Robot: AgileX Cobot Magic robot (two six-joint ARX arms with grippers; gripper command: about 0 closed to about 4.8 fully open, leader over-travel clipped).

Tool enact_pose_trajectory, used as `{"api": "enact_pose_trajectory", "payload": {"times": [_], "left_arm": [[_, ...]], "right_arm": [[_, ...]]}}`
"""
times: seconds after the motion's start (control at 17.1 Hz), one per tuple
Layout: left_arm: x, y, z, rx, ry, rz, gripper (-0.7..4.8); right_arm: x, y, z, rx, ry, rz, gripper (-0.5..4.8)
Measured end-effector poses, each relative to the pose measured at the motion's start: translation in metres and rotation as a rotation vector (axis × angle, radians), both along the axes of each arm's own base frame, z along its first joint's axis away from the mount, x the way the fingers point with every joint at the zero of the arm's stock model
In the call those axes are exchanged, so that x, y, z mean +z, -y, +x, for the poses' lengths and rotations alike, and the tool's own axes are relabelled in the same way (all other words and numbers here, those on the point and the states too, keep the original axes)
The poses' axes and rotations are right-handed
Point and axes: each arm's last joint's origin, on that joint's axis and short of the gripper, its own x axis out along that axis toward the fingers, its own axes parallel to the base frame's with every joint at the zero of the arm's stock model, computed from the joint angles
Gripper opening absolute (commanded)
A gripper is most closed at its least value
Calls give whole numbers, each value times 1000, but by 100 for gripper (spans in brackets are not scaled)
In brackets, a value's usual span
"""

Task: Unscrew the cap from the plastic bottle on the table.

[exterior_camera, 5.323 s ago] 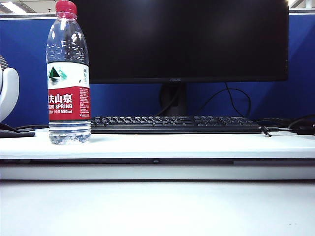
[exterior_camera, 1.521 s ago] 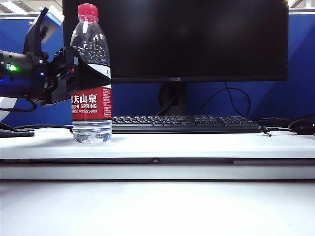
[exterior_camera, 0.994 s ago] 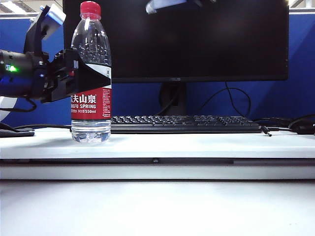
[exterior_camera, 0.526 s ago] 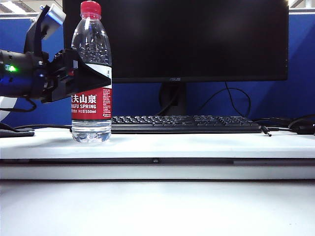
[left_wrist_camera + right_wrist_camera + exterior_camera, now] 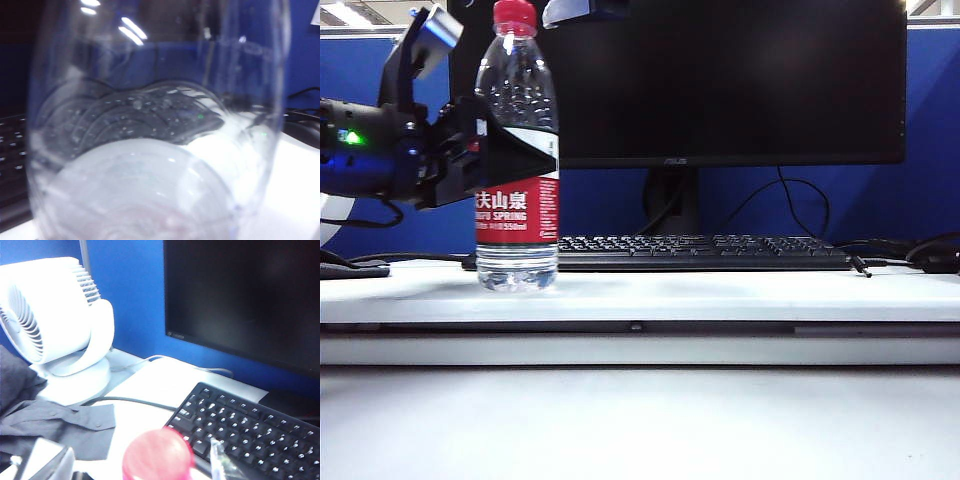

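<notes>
Held the plastic bottle [image 5: 517, 215] upright on the table [image 5: 720, 295], left of the frame, in the clenched left gripper [image 5: 510, 150] across the top of the label. Saw the cap [image 5: 514, 16] screwed on, at the top edge. Hovered the right gripper [image 5: 572, 10] just right of the cap; could not tell whether spread or closed.
</notes>
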Motion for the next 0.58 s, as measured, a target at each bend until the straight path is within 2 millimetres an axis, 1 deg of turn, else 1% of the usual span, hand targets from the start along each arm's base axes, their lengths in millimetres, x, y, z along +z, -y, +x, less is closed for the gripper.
{"api": "enact_pose_trajectory", "payload": {"times": [0.06, 0.18, 0.58], "left_arm": [[0, 2, -1, -9, 0, 0, 326], [0, 6, -3, -23, 0, 0, 327], [0, 6, -3, -23, 0, 1, 326]], "right_arm": [[0, 0, 0, 0, -3, 5, 249], [0, 0, 1, -6, -3, 5, 207], [-3, 1, 2, -40, -21, -31, 197]]}}
